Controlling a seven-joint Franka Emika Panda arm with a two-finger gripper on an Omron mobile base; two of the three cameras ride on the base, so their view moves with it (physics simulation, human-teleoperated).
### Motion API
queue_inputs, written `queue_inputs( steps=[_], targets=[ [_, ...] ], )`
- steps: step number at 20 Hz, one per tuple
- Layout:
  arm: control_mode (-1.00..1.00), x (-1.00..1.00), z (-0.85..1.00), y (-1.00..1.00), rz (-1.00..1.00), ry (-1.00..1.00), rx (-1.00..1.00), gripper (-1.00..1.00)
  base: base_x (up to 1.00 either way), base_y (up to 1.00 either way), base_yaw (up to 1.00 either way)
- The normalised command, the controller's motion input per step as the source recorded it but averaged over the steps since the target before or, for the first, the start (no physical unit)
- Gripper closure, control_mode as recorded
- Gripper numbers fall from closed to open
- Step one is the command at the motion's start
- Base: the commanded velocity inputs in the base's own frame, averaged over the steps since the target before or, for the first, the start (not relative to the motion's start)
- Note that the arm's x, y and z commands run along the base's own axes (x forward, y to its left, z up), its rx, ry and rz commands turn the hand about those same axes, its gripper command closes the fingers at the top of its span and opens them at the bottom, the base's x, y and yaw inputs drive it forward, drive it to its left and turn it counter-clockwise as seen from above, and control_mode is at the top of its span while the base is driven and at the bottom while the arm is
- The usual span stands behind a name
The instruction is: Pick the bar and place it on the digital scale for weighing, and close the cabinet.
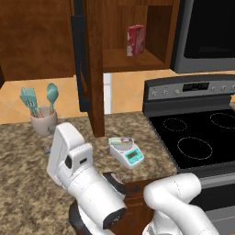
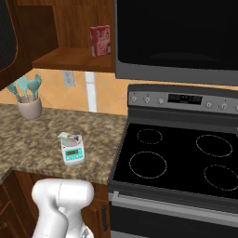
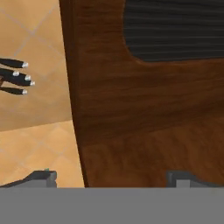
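The small pale bar (image 1: 120,141) (image 2: 69,136) lies on the far end of the white digital scale (image 1: 127,152) (image 2: 73,151), over its round plate; the teal display faces forward. The scale stands on the granite counter (image 1: 27,183). Above it the cabinet (image 1: 137,64) stands open, its reddish-brown door (image 1: 95,69) (image 2: 10,42) swung out edge-on, with the black bar handle (image 1: 80,59) on its left face. In the hand view my gripper (image 3: 111,179) is open, very close to the door (image 3: 144,122) and its dark panel (image 3: 175,30), with nothing held.
A red box (image 1: 136,40) (image 2: 100,41) stands on the cabinet shelf. A cup of teal utensils (image 1: 42,120) (image 2: 29,107) sits at the back left of the counter. The black stove (image 1: 202,137) (image 2: 176,158) is to the right, and dark knife handles (image 3: 17,76) show left of the door.
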Motion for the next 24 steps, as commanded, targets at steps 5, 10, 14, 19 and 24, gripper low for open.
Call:
queue_inputs(
  steps=[5,10,14,19,24],
  targets=[
    [-1.00,0.63,-0.09,0.69,-0.18,0.02,0.00,-1.00,0.00,0.00,0.00],
    [-1.00,0.52,-0.16,0.65,-0.27,0.00,0.08,-1.00,0.00,0.00,0.00],
    [-1.00,0.27,-0.12,0.16,-0.19,0.00,0.21,-1.00,0.00,0.00,0.00],
    [-1.00,0.22,0.02,-0.03,-0.09,0.00,0.25,-1.00,0.00,0.00,0.00],
    [-1.00,0.20,0.33,-0.07,-0.03,0.03,0.04,-1.00,0.00,0.00,0.00]
  ],
)
